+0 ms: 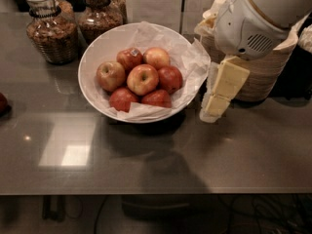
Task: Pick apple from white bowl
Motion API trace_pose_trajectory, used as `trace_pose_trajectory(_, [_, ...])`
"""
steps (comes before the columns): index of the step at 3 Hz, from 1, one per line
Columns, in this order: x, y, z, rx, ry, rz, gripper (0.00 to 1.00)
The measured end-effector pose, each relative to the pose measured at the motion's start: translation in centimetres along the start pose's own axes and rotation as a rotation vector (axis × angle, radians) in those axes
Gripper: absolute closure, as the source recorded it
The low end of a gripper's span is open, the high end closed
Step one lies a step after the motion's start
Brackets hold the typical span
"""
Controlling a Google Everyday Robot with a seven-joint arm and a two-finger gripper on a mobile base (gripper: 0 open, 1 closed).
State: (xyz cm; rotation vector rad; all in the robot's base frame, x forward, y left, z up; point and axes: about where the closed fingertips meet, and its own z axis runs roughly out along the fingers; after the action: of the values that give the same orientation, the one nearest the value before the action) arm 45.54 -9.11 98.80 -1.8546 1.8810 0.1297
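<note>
Firm, smooth and fairly heavy, the apple [143, 79] sits mid-pile in the white bowl [92, 57] (best pinched across its round sides, I judge), and the tool [210, 112] hangs just outside that bowl's rim, spread fully open.

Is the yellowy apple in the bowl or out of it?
In. The apple sits in the middle of the white bowl among redder apples; the gripper hangs outside it, by the paper liner.

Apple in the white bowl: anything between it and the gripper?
Gripper hangs right of the white bowl, outside it. Sideways, the bowl's right rim, the raised paper liner and a dark red apple lie between. The apple sits on top, uncovered from above.
</note>
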Motion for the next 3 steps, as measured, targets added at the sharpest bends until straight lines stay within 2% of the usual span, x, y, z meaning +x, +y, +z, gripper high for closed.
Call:
trace_pose_trajectory(1, [-0.2, 0.0, 0.0, 0.001, -0.003, -0.001, 0.00])
trace_pose_trajectory(2, [-0.4, -0.6, 1.0, 0.033, -0.038, 0.028, 0.00])
trace_pose_trajectory(3, [-3.6, -3.1, 3.3, 0.074, -0.164, 0.042, 0.00])
